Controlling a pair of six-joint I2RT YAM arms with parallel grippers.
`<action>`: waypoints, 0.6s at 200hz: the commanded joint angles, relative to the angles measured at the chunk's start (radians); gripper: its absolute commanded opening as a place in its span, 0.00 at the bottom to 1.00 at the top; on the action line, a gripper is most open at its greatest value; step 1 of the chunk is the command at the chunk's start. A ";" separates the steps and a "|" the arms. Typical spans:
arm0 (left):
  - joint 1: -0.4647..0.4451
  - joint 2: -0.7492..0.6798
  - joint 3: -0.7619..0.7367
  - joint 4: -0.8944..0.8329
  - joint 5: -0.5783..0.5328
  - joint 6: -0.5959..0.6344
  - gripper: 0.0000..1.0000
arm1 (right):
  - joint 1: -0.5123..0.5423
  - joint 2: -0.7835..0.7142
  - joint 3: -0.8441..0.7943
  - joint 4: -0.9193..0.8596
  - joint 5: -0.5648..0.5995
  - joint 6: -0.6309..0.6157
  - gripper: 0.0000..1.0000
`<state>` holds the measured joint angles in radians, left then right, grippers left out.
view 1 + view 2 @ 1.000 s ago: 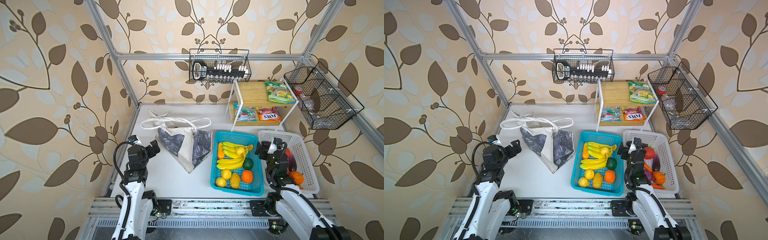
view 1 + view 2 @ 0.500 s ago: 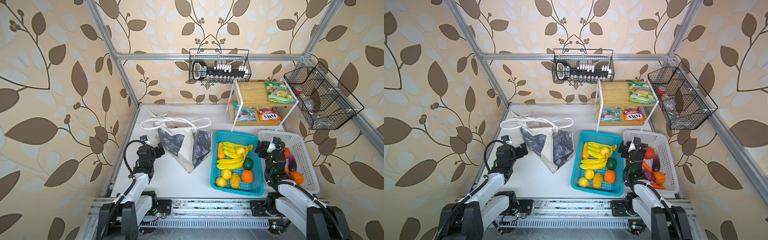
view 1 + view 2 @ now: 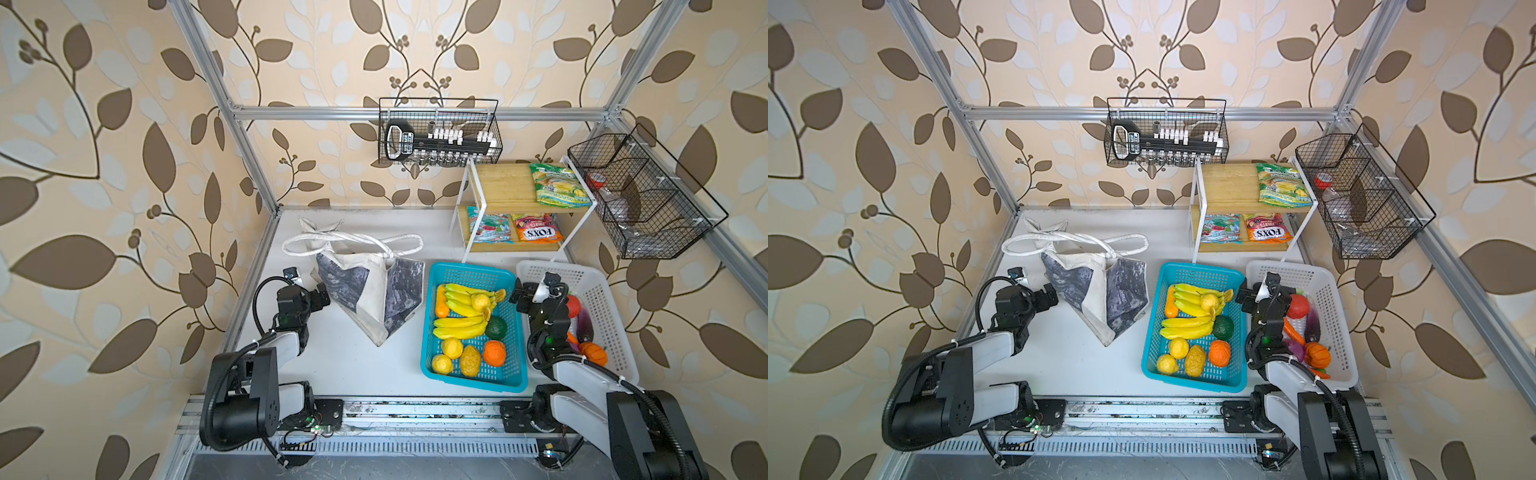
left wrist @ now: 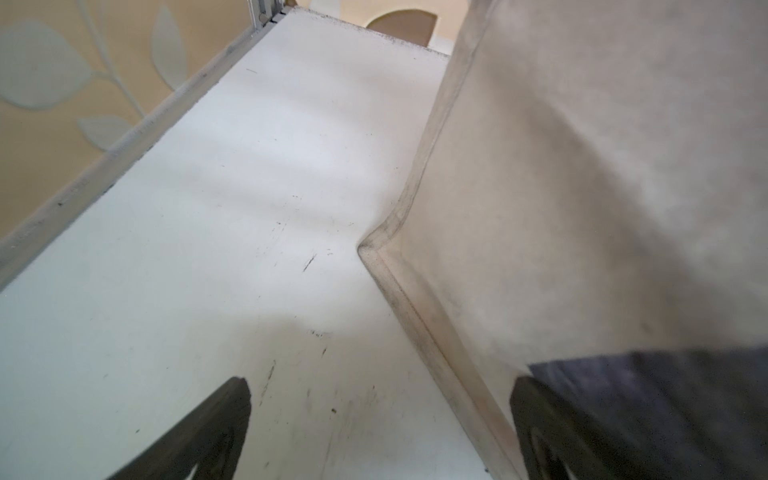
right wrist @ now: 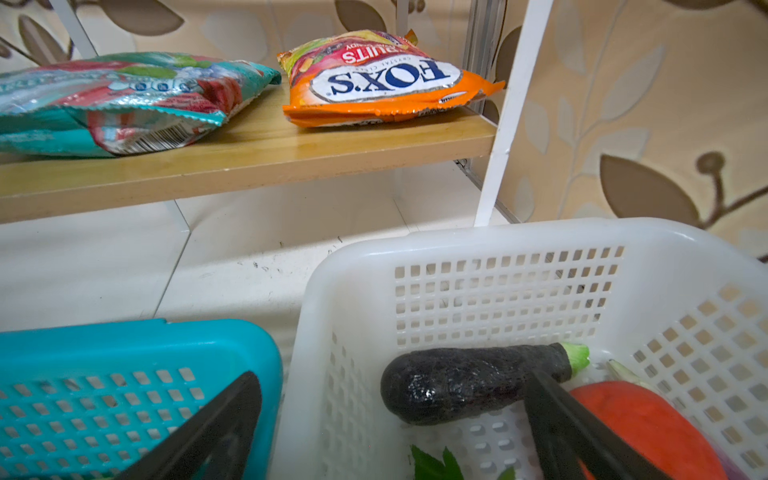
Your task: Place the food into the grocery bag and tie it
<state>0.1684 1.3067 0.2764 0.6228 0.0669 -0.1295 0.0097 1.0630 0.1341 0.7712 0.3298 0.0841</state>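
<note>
Since a second ago the left arm has folded down low and carried the left gripper [image 3: 322,296] forward to the grocery bag [image 3: 374,299]; the right arm has sunk a little, its gripper barely shifted.

Nearest the camera, bare white table [image 3: 332,365] lies open in front of the bag, with a narrower clear strip between the bag and the left wall rail. The left gripper's jaws are spread wide and hold nothing. In the left wrist view one finger [image 4: 552,432] sits right at the bag's grey printed panel, though contact cannot be judged.

The bag is slumped on the table, off-white fabric with dark mottled panels, and its white loop handles [image 3: 353,243] trail toward the back wall. Its right corner is just beside the blue basket [image 3: 469,270] of bananas [image 3: 461,305] and round fruit.

The right gripper [image 3: 534,286], also wide and empty, hangs over the adjoining rims of the blue and white basket [image 3: 582,268], above a dark eggplant [image 5: 469,384].

Farther back, the shelf rack [image 3: 503,195] holds a green packet [image 3: 557,185] above blue [image 3: 488,224] and orange [image 3: 538,228] packets.
</note>
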 commanded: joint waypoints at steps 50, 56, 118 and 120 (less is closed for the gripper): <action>0.005 0.086 0.080 0.101 0.161 0.030 0.99 | -0.010 0.050 0.021 0.077 -0.104 -0.032 1.00; 0.005 0.088 0.082 0.101 0.161 0.031 0.99 | -0.010 0.054 0.022 0.081 -0.099 -0.022 1.00; -0.006 0.112 0.099 0.096 0.212 0.064 0.99 | -0.012 0.246 0.007 0.288 -0.180 -0.025 1.00; -0.008 0.114 0.101 0.093 0.216 0.067 0.99 | -0.011 0.255 0.010 0.289 -0.185 -0.026 1.00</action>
<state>0.1761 1.4124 0.3363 0.6773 0.2111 -0.1024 -0.0006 1.2514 0.1375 1.0050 0.2039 0.0784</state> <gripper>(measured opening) 0.989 0.997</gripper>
